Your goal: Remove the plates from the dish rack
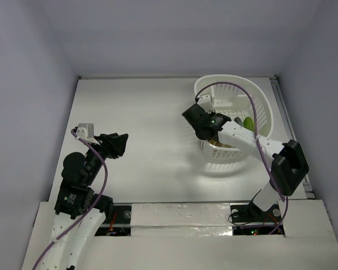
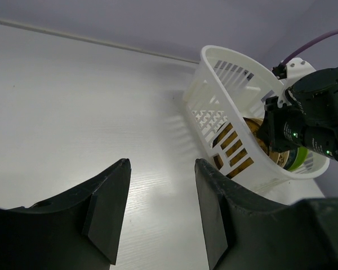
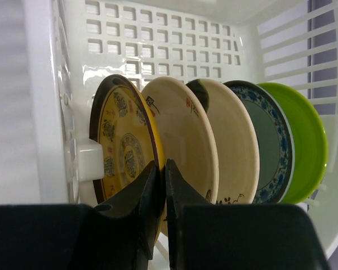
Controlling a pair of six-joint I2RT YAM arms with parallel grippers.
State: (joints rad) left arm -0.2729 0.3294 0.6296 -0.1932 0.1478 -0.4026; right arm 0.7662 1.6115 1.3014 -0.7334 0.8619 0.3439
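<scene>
The white dish rack (image 1: pixel 260 109) stands at the back right; it also shows in the left wrist view (image 2: pixel 225 95). Inside, several plates stand on edge in a row: yellow-orange patterned plate (image 3: pixel 121 146), cream plate (image 3: pixel 183 135), beige plate (image 3: pixel 234 140), grey-blue plate (image 3: pixel 267 140), lime green plate (image 3: pixel 310 140). My right gripper (image 3: pixel 162 169) reaches into the rack (image 3: pixel 158 39) and is shut on the rim of the yellow-orange plate. My left gripper (image 2: pixel 160 169) is open and empty above the table, left of the rack.
The table's (image 1: pixel 141 135) white surface lies between the left arm and the rack. Walls close in the back and both sides. The right arm's purple cable (image 1: pixel 248 107) arcs over the rack.
</scene>
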